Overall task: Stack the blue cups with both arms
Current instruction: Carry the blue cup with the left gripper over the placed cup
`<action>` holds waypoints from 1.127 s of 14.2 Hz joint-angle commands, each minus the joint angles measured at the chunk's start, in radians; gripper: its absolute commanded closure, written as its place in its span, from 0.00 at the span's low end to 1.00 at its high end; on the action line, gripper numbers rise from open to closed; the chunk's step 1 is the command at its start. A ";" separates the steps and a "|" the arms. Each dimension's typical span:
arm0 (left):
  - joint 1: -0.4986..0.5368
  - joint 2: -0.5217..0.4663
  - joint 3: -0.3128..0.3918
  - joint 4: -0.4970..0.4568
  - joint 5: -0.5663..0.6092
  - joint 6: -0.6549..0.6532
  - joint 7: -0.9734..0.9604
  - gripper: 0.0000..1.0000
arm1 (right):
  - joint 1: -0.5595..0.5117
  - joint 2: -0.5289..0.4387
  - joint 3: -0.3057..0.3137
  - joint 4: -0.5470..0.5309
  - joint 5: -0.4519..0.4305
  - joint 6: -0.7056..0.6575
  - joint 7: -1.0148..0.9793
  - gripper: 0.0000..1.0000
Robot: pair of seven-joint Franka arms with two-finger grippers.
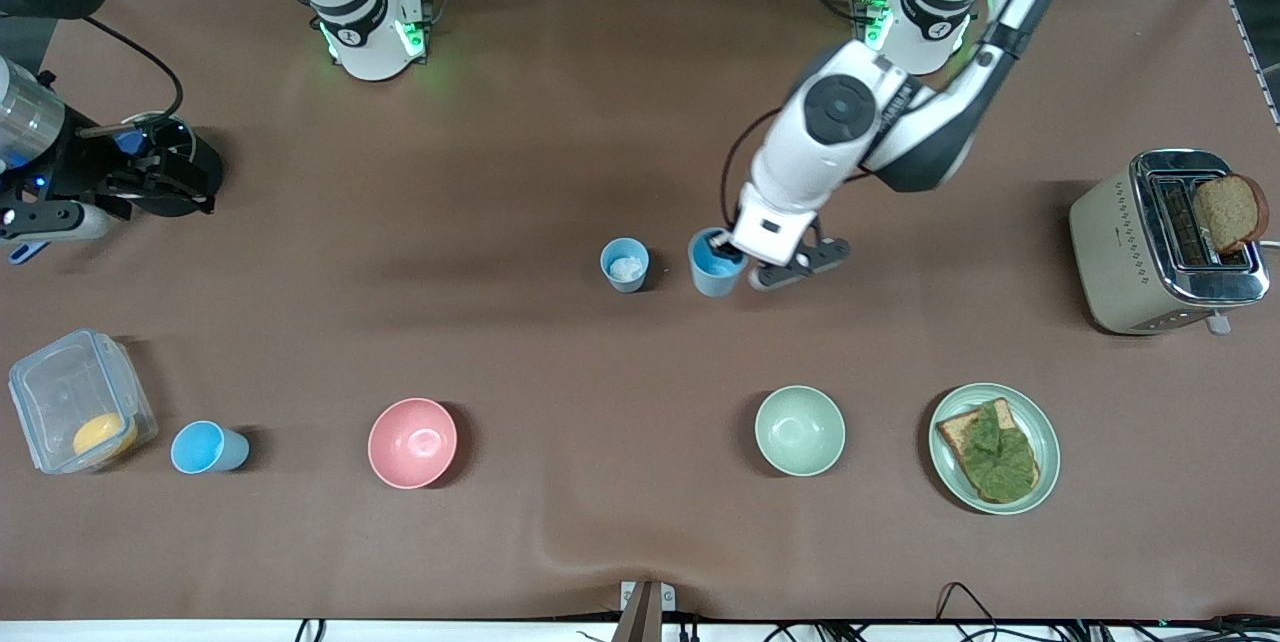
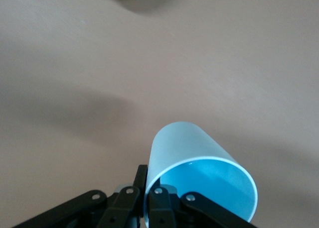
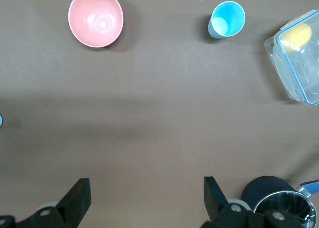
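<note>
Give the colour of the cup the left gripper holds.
Sky-blue cup, brighter inside; clearest in the left wrist view.

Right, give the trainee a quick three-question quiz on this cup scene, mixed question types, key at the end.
1. True or false: the left gripper grips the rim of the sky-blue cup.
2. Multiple choice: what stands right beside that cup? A) the pale cup with a whitish inside B) the pink bowl C) the toaster
3. Fill in: the right gripper waits with its fingers ____ near the right arm's end of the table.

Key: 1 true; 2 A; 3 open.
</note>
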State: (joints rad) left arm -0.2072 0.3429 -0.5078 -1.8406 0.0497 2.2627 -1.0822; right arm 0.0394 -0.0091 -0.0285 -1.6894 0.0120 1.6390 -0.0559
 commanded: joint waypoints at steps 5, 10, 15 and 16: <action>-0.184 0.143 0.008 0.100 0.123 -0.019 -0.166 1.00 | -0.021 -0.008 0.024 0.004 -0.018 -0.011 -0.007 0.00; -0.209 0.191 0.011 0.158 0.153 -0.017 -0.173 1.00 | -0.020 0.000 0.024 0.013 -0.012 -0.011 -0.007 0.00; -0.227 0.257 0.015 0.199 0.157 -0.015 -0.174 1.00 | -0.019 0.001 0.024 0.014 -0.011 -0.013 -0.007 0.00; -0.227 0.263 0.015 0.199 0.168 -0.015 -0.176 1.00 | -0.019 0.001 0.024 0.014 -0.010 -0.013 -0.007 0.00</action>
State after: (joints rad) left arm -0.4201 0.5664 -0.4975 -1.6812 0.1760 2.2614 -1.2311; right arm 0.0394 -0.0092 -0.0214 -1.6869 0.0114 1.6367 -0.0559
